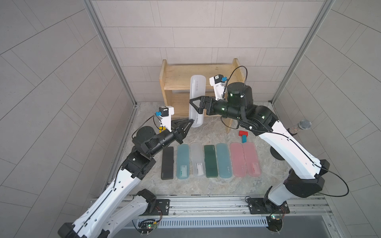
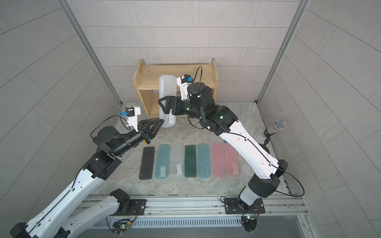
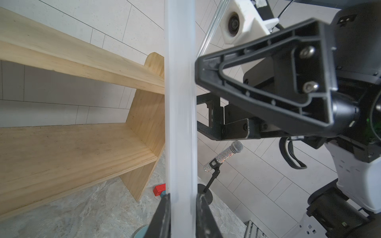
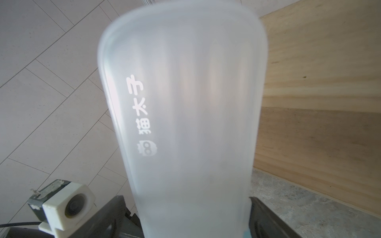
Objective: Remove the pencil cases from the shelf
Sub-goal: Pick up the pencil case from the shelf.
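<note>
Showing the frosted white pencil case [image 1: 197, 88] held aloft in front of the shelf [image 1: 179, 76], its lower end clenched by the left gripper [image 1: 190, 122]. The right gripper [image 1: 194, 107] straddles its middle, jaws wide; whether they press it cannot be told. Seven other pencil cases [image 1: 210, 160] lie in a row on the table [image 1: 206, 185].

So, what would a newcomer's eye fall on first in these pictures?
A frosted white plastic pencil case is held roughly upright before the light wooden two-tier shelf. Its lower end is pinched by the left gripper, and the right gripper has its jaws around its middle. Nearer the robot, seven more flat plastic cases lie side by side on the marbled table.
</note>
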You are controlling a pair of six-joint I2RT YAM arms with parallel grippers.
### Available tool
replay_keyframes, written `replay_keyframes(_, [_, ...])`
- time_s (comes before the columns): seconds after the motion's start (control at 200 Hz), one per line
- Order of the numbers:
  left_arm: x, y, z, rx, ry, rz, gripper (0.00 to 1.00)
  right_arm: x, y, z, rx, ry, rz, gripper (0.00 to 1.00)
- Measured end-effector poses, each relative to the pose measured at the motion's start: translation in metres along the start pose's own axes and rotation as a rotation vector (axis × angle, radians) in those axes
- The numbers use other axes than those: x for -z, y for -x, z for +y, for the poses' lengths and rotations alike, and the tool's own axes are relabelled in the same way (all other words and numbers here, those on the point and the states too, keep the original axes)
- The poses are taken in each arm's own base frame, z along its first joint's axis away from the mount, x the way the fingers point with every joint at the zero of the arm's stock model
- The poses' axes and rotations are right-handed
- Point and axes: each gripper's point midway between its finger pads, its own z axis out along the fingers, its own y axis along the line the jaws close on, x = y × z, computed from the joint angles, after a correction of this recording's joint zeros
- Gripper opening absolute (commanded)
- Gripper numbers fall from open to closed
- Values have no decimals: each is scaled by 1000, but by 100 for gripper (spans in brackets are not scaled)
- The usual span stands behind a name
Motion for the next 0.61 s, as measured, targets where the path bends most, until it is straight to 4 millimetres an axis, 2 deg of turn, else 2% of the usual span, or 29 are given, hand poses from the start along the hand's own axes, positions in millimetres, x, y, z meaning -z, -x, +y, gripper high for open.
replay_keyframes(0.085, [1, -2, 2, 2, 6, 2, 0, -4, -5, -2, 19, -17, 12, 93])
replay_keyframes(0.255, [1, -3, 3, 4, 8, 2, 0, -5, -8, -5, 53, -45, 21, 66])
replay_keyframes(0.345, [1, -3, 3, 4, 11, 0, 0, -3, -8, -5, 62, -56, 23, 63])
replay_keyframes(0.365, [2, -2, 3, 3, 13, -1, 9, -2, -9, -5, 63, -56, 24, 63])
replay_keyframes(0.385, [2, -3, 4, 4, 15, 0, 27, -2, -9, -6, 64, -60, 25, 63])
replay_keyframes(0.42, [2, -3, 5, -1, 23, -1, 70, -2, -9, -6, 66, -64, 27, 63])
replay_keyframes(0.45, [2, -3, 7, 0, 29, -2, 96, -1, -11, -7, 70, -70, 33, 63])
replay_keyframes(0.475, [2, -3, 8, 0, 37, -2, 100, -1, -13, -9, 72, -78, 40, 63])
replay_keyframes(0.605, [7, -1, 21, 1, 108, -15, 100, -3, -29, -23, 78, -124, 85, 65])
